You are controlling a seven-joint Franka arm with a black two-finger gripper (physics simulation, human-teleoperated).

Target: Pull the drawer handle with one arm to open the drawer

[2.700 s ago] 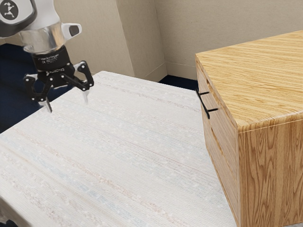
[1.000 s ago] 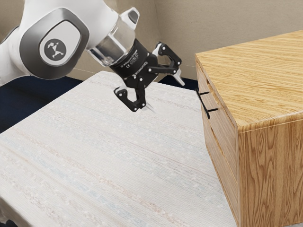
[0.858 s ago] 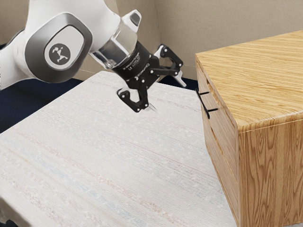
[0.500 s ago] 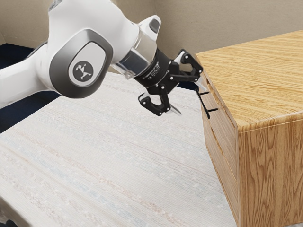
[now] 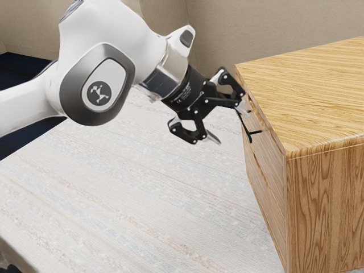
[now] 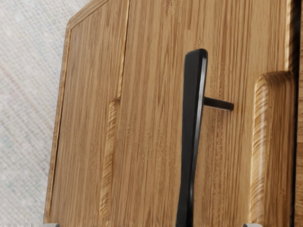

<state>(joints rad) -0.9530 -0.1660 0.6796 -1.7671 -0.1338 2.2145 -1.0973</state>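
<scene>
Drawer handle point(image 5: 245, 124) near sideways, wide-fingered claw point(image 5: 231, 125)

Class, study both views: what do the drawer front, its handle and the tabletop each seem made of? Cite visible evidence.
Drawer front: light oak-like wood, smooth; streaky grain runs along it. Handle: probably metal or plastic, matte black; uniform colour, thin bar on a slim post. Tabletop: pale woven fabric; visible weave, faint long streaks, no gloss.
</scene>
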